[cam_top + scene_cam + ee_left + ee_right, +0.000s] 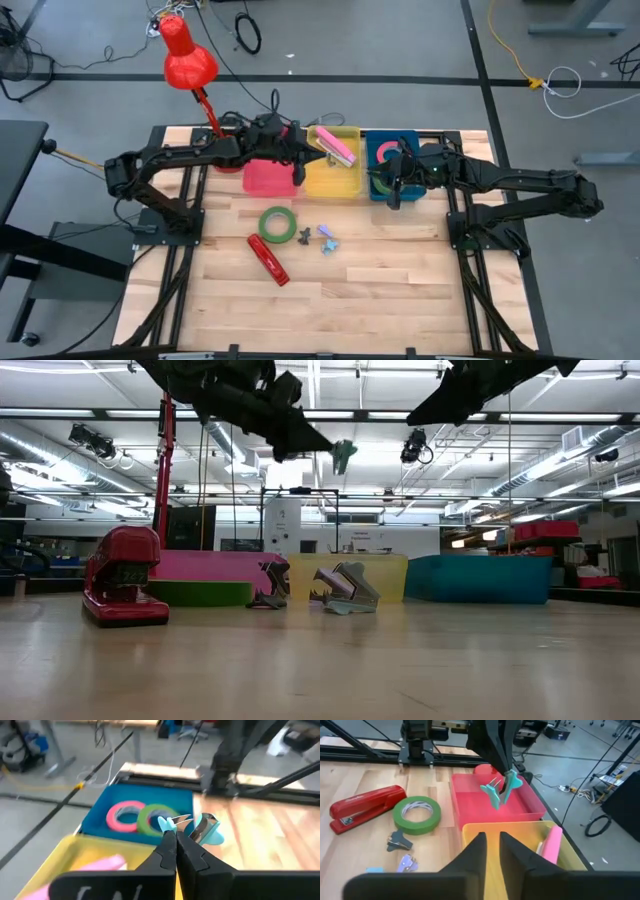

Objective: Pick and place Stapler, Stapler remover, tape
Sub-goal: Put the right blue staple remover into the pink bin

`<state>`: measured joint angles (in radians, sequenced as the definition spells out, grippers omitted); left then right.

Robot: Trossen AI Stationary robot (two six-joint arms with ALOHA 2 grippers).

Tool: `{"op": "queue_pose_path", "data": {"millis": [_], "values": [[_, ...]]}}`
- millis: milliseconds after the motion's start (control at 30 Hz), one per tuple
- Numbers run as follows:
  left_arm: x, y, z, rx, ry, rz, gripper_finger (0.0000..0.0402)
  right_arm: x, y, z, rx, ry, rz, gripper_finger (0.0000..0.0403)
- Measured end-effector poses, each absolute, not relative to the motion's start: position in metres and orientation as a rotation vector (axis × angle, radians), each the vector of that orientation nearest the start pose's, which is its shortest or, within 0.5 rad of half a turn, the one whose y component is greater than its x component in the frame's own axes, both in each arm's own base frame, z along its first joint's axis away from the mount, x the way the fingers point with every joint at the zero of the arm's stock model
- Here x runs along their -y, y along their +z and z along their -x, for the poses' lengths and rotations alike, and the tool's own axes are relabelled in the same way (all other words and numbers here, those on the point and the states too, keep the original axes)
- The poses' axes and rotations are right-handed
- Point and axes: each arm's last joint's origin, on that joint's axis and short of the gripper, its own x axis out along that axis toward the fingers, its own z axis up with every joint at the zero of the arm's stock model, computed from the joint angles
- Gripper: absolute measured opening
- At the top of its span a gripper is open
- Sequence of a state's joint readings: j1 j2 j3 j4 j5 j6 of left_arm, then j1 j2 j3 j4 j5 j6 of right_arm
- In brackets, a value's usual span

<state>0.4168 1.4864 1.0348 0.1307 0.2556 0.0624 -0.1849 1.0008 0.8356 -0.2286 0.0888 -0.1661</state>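
My left gripper is shut on a teal staple remover, high above the yellow bin; it also shows in the right wrist view. My right gripper is nearly shut and empty over the blue bin. That bin holds a pink tape ring and a green tape ring. A pink stapler lies in the yellow bin. On the table lie a green tape ring, a red stapler and three staple removers. My left gripper pinches the remover's teal plastic body between its two fingertips. The fingers come from above, pointing more sideways than down. The remover hangs below them, clear of the bins, with its metal claws sticking out sideways.
The three bins stand side by side along the table's far edge. A red lamp on a stalk stands at the far left. The arms' bases flank the wooden top, whose near third is bare.
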Motion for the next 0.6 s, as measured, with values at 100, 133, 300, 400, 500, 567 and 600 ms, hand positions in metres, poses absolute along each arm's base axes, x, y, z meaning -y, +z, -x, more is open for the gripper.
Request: {"op": "queue_pose_path", "data": {"millis": [100,133,300,400,500,567,600], "values": [[-0.134,0.277,-0.306,-0.370,0.207,0.059,0.0000,0.044,0.307,-0.213,-0.428,-0.241,0.142,0.0028],[-0.136,0.275,-0.305,-0.392,0.225,0.064,0.0000,0.044,0.306,-0.213,-0.436,-0.241,0.141,0.0023],[-0.142,0.267,-0.298,-0.480,0.289,0.090,0.0000,0.044,0.303,-0.212,-0.469,-0.228,0.136,0.0003],[-0.146,0.261,-0.293,-0.549,0.381,0.128,0.0000,0.043,0.302,-0.211,-0.481,-0.213,0.133,0.0003],[-0.151,0.255,-0.285,-0.631,0.514,0.168,0.0000,0.043,0.302,-0.211,-0.483,-0.212,0.132,0.0003],[-0.156,0.251,-0.278,-0.679,0.606,0.188,0.0000,0.043,0.302,-0.211,-0.483,-0.212,0.132,0.0003],[-0.158,0.249,-0.275,-0.704,0.651,0.198,0.0000,0.043,0.302,-0.211,-0.481,-0.212,0.132,0.0003]]}}
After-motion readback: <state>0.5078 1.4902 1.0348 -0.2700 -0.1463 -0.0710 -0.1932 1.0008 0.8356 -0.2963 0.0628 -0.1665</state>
